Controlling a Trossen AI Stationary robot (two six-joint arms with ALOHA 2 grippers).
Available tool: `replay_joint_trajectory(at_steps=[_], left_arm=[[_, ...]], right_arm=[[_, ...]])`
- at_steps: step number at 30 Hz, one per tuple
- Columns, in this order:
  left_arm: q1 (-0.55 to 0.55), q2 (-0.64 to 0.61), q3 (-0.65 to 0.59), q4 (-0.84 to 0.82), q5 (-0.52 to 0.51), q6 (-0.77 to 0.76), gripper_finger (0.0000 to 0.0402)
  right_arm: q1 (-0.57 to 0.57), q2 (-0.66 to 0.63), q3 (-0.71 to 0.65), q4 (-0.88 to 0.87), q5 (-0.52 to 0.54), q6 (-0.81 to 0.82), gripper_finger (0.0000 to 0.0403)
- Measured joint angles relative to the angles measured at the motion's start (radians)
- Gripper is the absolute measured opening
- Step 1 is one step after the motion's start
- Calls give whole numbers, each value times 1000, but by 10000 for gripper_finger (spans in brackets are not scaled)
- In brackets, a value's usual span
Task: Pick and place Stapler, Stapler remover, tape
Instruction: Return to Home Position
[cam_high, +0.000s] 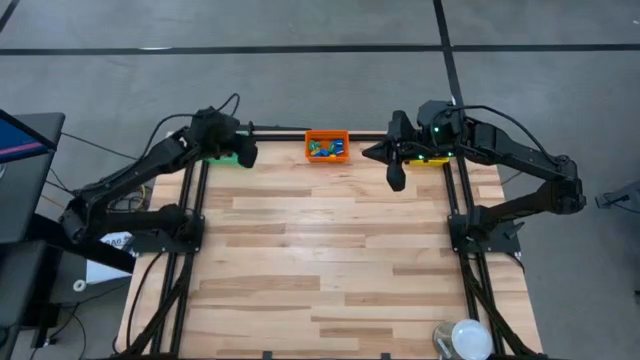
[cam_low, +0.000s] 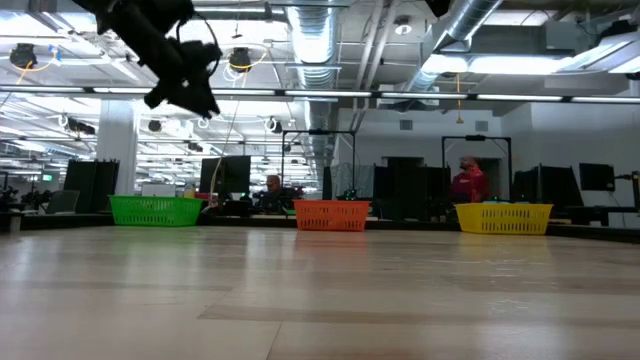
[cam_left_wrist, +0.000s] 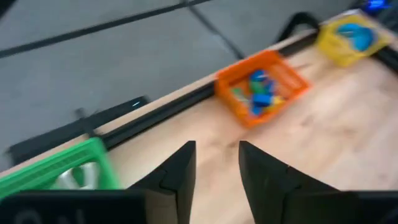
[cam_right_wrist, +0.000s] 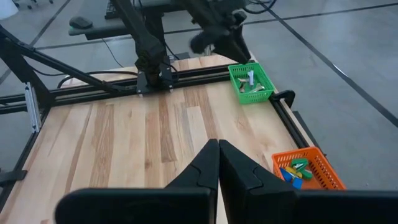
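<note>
Left gripper (cam_left_wrist: 216, 147) first: fingers parted by a moderate gap, bare table (cam_left_wrist: 323, 143) showing between them, nothing held. From the low view it (cam_low: 186, 92) hangs well up in the air, and the green bin (cam_low: 155, 210) sits below it and a touch toward the left arm's own side. In the overhead shot that gripper (cam_high: 243, 152) is right beside the green bin (cam_high: 215, 157) at the far edge. Further out from it along that edge sits the orange bin (cam_left_wrist: 264, 87), with the blue, green and yellow staplers (cam_left_wrist: 260, 93) heaped inside. Beyond that again, well apart from the left gripper, is the yellow bin (cam_left_wrist: 346, 38), and the blue tape (cam_left_wrist: 356, 34) lies in it. Over to the right gripper (cam_right_wrist: 217, 144): fingers pressed flat together, empty, pointing across the boards. From above it (cam_high: 396, 178) hovers just in front of the yellow bin (cam_high: 436, 159), which its arm mostly covers, so the tape is close beside this one. The orange bin (cam_right_wrist: 305, 169) is near it to one side, the staplers (cam_right_wrist: 293, 172) plain to see. The green bin (cam_right_wrist: 250, 83) lies far across the table from it, under the left arm, with a few pale bits (cam_right_wrist: 250, 78) inside that I can't make out. Behind the bins a person (cam_low: 468, 182) in red stands in the room.
</note>
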Motion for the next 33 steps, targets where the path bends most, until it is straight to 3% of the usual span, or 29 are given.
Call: replay_joint_trajectory(at_steps=[13,20,33], left_arm=[[-284,-32,0,69,6,-4,47],[-458,-32,0,191,6,-7,8],[-653,-31,0,311,6,4,3]], right_arm=[[0,0,0,-1,0,0,0],[0,0,0,-1,0,0,0],[2,0,0,-5,0,0,0]])
